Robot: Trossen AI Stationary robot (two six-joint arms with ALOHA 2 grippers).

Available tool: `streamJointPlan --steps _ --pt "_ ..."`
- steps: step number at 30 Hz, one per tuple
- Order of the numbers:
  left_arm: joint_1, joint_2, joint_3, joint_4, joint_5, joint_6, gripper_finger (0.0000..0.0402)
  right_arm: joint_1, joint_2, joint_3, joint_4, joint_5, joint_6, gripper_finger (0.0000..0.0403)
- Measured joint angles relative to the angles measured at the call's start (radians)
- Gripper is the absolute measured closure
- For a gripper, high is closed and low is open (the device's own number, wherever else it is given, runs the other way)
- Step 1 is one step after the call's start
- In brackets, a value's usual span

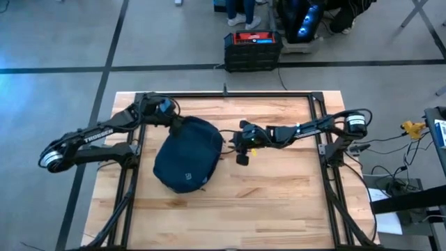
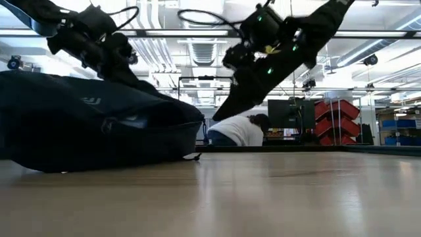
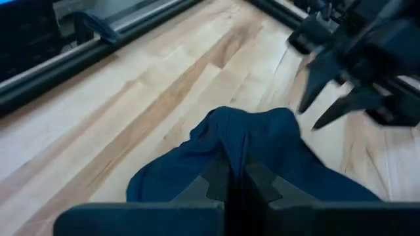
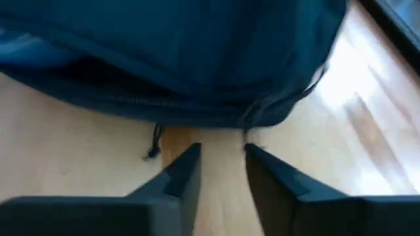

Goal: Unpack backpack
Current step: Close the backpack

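Backpack (image 1: 187, 162) laid on table (image 1: 279, 202). Top fabric pinched by closed left gripper (image 3: 237, 172). Right gripper (image 4: 222, 156) parted, nothing held, positioned just beside backpack zipper (image 4: 125, 100).

Wooden table (image 1: 279, 202) — navy backpack (image 1: 187, 164) lying on it.

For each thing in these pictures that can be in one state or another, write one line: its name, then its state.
backpack: lying flat on the table, zip seen along its side open, fabric at its top pinched.
left gripper: shut on the backpack's fabric at its top end.
right gripper: open, empty, beside the backpack's edge, near the zip pull.
table: wooden top, bearing the backpack.
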Motion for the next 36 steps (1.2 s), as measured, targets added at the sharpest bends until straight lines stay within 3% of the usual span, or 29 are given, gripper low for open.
streamJointPlan --steps 3,7,10,15,17,21,27,31,36 --pt "-0.001 0.002 0.000 -0.005 0.000 0.003 0.0401 -0.006 0.050 0.004 0.101 0.042 -0.019 0.0223" --pt "-0.002 0.018 -0.005 -0.010 0.000 0.007 0.0401 -0.020 0.117 0.027 0.136 0.105 -0.030 0.0230" --pt "-0.002 0.027 -0.009 -0.015 0.001 0.015 0.0401 -0.026 0.147 0.054 0.138 0.114 -0.029 0.0267" --pt "-0.003 0.028 0.003 -0.015 0.001 0.057 0.0401 -0.023 0.149 0.066 0.101 0.109 -0.029 0.0384" --pt "-0.004 0.025 0.022 -0.014 0.004 0.082 0.0393 -0.024 0.131 0.067 0.081 0.109 -0.028 0.0391" --pt "-0.004 0.027 0.086 -0.018 0.004 0.155 0.0354 -0.025 0.097 0.066 0.011 0.111 -0.031 0.0400" --pt "-0.003 0.056 0.173 -0.009 -0.058 0.235 0.0262 -0.024 0.081 0.066 -0.017 0.111 -0.036 0.0402" --pt "-0.003 0.114 0.183 -0.014 -0.065 0.254 0.0204 -0.024 0.081 0.066 -0.022 0.110 -0.034 0.0402" --pt "-0.013 0.237 0.166 0.097 -0.008 0.267 0.0159 -0.021 0.080 0.066 -0.016 0.109 -0.049 0.0403"
